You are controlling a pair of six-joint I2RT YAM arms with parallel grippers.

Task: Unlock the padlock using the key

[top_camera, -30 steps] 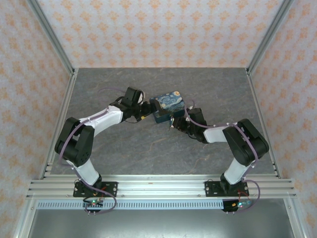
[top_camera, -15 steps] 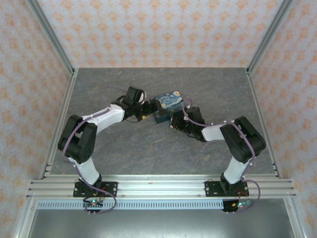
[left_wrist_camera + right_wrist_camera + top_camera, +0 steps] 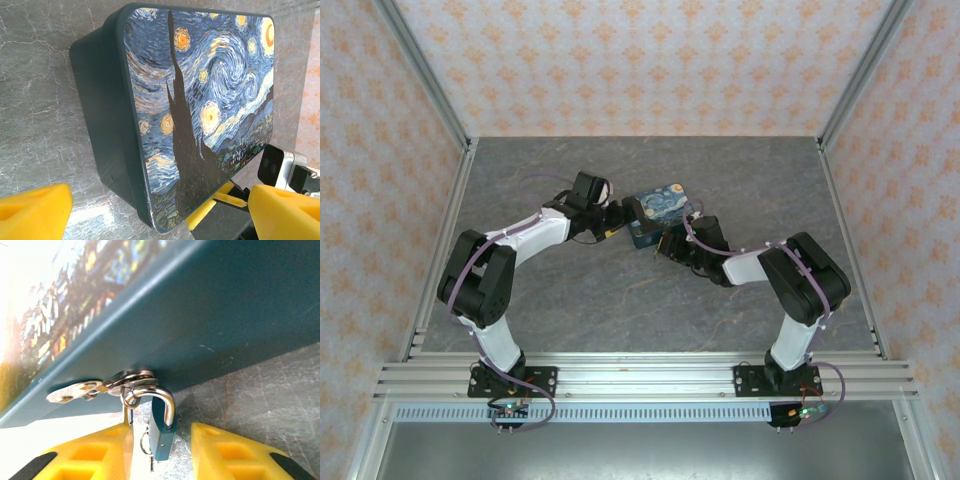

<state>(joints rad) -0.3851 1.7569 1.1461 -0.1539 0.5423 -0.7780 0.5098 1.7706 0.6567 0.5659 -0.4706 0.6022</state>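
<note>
Padlock [image 3: 161, 435], small, stiff, probably smooth-sided and free-swinging, is hanging by its shackle [image 3: 168, 399] from the front hasp [image 3: 131, 377] of the painted box [image 3: 200, 100], between the parted fingers of the right end effector [image 3: 161, 442], best taken across its flat body; left end effector [image 3: 160, 220] is gaping alongside the box.

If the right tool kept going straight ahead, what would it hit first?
Most likely the blue padlock, which sits between the right tool fingers. The box wall lies just behind it, though depth is unclear.
</note>
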